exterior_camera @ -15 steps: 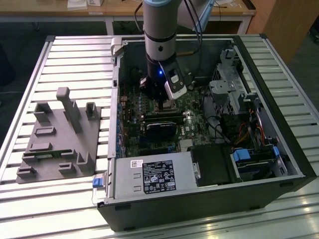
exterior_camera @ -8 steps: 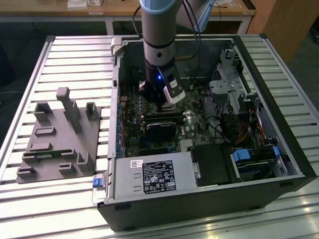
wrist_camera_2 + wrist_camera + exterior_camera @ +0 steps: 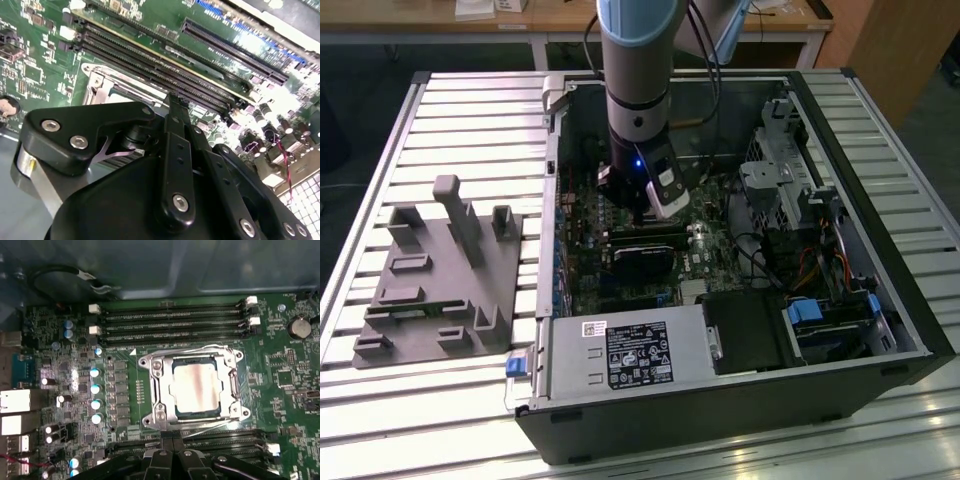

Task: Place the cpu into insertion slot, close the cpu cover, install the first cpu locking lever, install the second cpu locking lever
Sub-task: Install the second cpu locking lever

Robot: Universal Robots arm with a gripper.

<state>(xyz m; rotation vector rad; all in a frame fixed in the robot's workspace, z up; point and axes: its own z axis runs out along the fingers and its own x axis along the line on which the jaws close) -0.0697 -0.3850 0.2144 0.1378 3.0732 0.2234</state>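
Note:
In the first wrist view the cpu (image 3: 196, 390), a silvery-beige square, lies flat in the insertion slot (image 3: 150, 421) on the green board. The cpu cover (image 3: 159, 390), a silver frame, lies down around it, and the chip shows through its window. Thin wire levers run along two opposite sides of the socket (image 3: 180, 351); I cannot tell whether they are latched. My gripper (image 3: 173, 441) hangs just beside the socket edge, fingers together, holding nothing. In the second wrist view the gripper (image 3: 176, 100) is over the socket's metal edge (image 3: 102, 87). The exterior view shows the gripper (image 3: 642, 215) low inside the case.
Long black memory slots (image 3: 170, 320) flank the socket on both sides, the nearer bank (image 3: 220, 437) right by my fingers. Capacitors (image 3: 95, 390) and a coin battery (image 3: 299, 327) stand on the board. The open computer case (image 3: 880, 250) walls me in. A grey fixture (image 3: 440, 280) lies outside it.

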